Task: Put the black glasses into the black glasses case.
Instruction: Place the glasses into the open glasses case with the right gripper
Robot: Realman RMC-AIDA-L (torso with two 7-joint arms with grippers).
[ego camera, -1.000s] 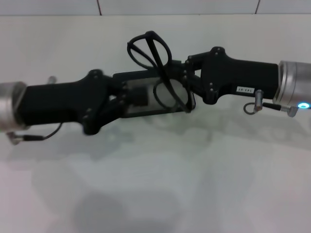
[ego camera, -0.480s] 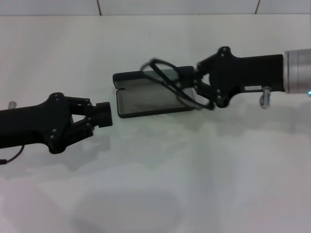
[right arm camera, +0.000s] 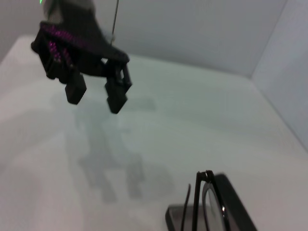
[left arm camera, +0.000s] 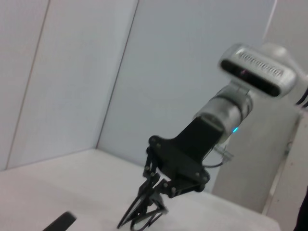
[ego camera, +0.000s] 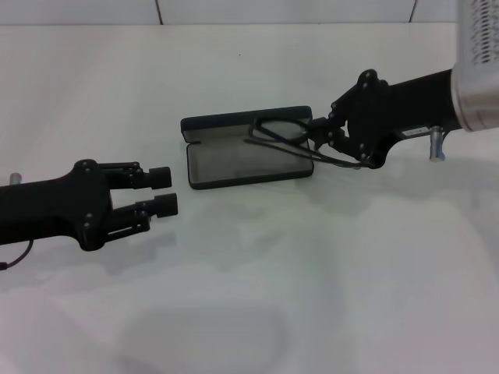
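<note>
Now my right gripper fingers clamp the black glasses, lengthwise over the open black glasses case; left gripper, fingers apart, waits beside it.

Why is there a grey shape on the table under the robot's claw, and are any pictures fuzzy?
Right wrist view: that grey shape is the left gripper's shadow on the white table. Head view: soft shadows lie beside the black glasses case and both arms. Left wrist view: the right gripper looks slightly soft.
</note>
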